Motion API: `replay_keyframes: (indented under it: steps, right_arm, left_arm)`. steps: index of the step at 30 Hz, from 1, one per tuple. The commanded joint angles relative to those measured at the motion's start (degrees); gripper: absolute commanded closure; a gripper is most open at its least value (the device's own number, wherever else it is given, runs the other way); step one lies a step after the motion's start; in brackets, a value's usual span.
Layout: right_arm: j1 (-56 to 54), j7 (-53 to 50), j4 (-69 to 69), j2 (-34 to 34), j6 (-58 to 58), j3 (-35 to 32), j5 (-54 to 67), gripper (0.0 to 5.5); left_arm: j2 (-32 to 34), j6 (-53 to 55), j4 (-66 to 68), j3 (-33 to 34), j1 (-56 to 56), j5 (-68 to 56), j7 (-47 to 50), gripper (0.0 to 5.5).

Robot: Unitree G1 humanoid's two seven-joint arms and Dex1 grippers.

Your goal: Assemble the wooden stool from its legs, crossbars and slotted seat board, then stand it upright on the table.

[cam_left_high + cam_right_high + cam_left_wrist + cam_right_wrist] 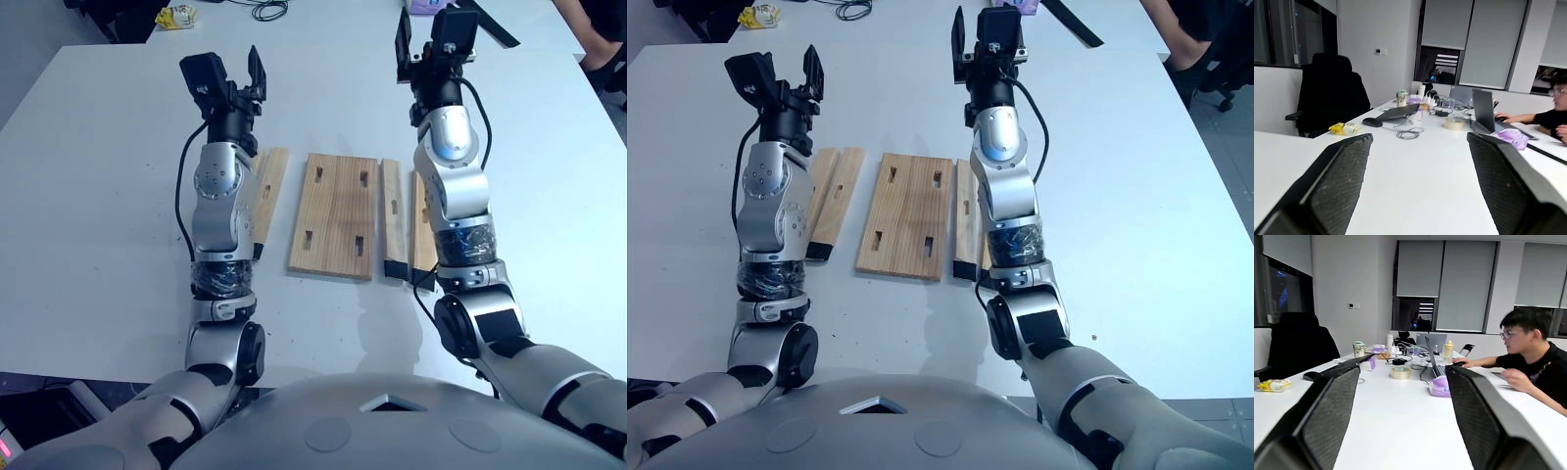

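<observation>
Fingers of the left gripper are spread wide with nothing between them, and those of the right gripper are parted and empty too. Both grippers hang raised over the far part of the worktop, beyond the wood.

The slotted seat board lies flat between the two forearms, untouched, so assembly looks not yet begun. The step in hand is probably the first pick.

To do it well, I would lower one gripper onto the bar nearest it. It should close across the bar's narrow width near mid-length, so that the bar lifts level and does not swing. The left pair touch side by side, so taking the outer one should avoid dragging its neighbour. The bars by the right arm lie partly under that forearm, so that arm would need to draw back first. The board is best left flat as the base for pressing bar ends into its slots.

Count:
- One seat board, with four slots cut through it.
- Two wooden bars just left of it, one partly behind the left arm.
- Two more bars just right of it.

That makes four bars. Several have a dark near end. Which are legs and which crossbars I cannot tell.
</observation>
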Motion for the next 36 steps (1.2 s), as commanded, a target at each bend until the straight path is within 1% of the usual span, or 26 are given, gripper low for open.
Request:
replay_keyframes:
  steps: [1, 7, 9, 12, 16, 18, 21, 25, 30, 36]
  right_arm:
    - [0.66, 0.31, -1.07, -0.44, 1.64, -0.08, -0.11, 2.29]
    - [2.01, 1.12, -2.85, -1.58, 2.83, -0.19, -0.30, 2.29]
    - [2.95, 1.20, -4.18, -2.11, 3.45, -0.40, -0.42, 2.29]
    - [5.43, 1.20, -6.48, -3.24, 4.78, -0.96, -0.70, 2.29]
    - [6.73, 1.06, -8.10, -3.92, 5.85, -1.02, -0.87, 2.29]
    - [6.74, 0.90, -8.52, -4.01, 6.10, -1.07, -0.92, 2.29]
    - [6.80, 0.62, -9.19, -4.01, 6.51, -1.18, -1.08, 2.29]
    - [7.07, 0.30, -9.41, -3.96, 6.51, -1.40, -1.31, 2.29]
    - [8.52, -0.46, -11.13, -3.65, 7.23, -1.62, -1.78, 2.29]
    - [11.18, -0.85, -14.15, -3.60, 8.91, -1.52, -2.34, 2.29]
  left_arm:
    - [1.35, -0.06, -0.10, 0.75, 0.46, 1.37, 0.70, 1.92]
    - [3.68, -0.32, -0.28, 2.48, 2.35, 1.79, -0.21, 1.92]
    - [6.65, 1.00, -1.02, 2.92, 3.89, 1.16, -3.19, 1.92]
    - [13.82, 3.52, -1.08, 5.22, 7.00, -0.20, -9.55, 1.92]
    - [21.88, 7.20, 4.98, 10.00, 9.46, -3.37, -17.02, 1.92]
    - [24.21, 8.13, 7.51, 10.65, 10.46, -5.04, -21.05, 1.92]
    - [26.62, 9.87, 9.27, 9.83, 12.68, -6.50, -26.76, 1.92]
    - [26.89, 11.78, 8.95, 8.98, 15.05, -7.03, -29.44, 1.92]
    - [26.12, 15.55, 5.78, 8.39, 17.00, -8.11, -29.53, 1.92]
    - [25.36, 21.16, 0.14, 5.46, 21.23, -8.03, -29.35, 1.92]
